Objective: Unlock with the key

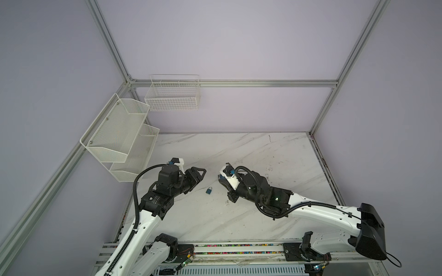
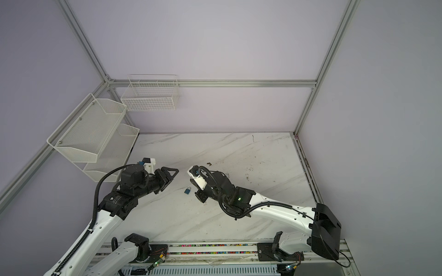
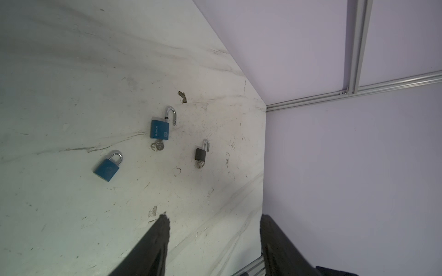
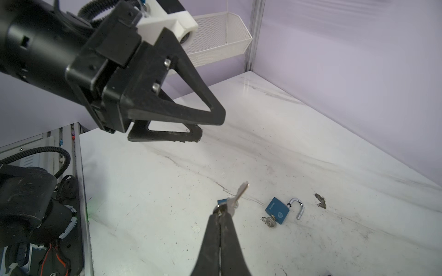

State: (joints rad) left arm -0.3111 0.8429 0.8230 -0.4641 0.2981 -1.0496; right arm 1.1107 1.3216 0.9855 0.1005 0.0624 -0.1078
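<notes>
The right claw [image 4: 221, 213] is clamped on the key [image 4: 240, 194], whose blade points up and away above the marble surface [image 4: 148, 191], just in front of the closed blue padlock [image 3: 107, 167]. The left claw [image 3: 215, 229] hangs empty over the surface, fingers apart. Beyond lie an open blue padlock [image 3: 160, 129] and an open black padlock [image 3: 201, 154], shackles sprung.

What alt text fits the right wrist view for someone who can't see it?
The right gripper pinches a silver key above a marble table. Nearby lies an open blue padlock with a second key inserted; the left gripper, jaws apart, hovers opposite.
</notes>
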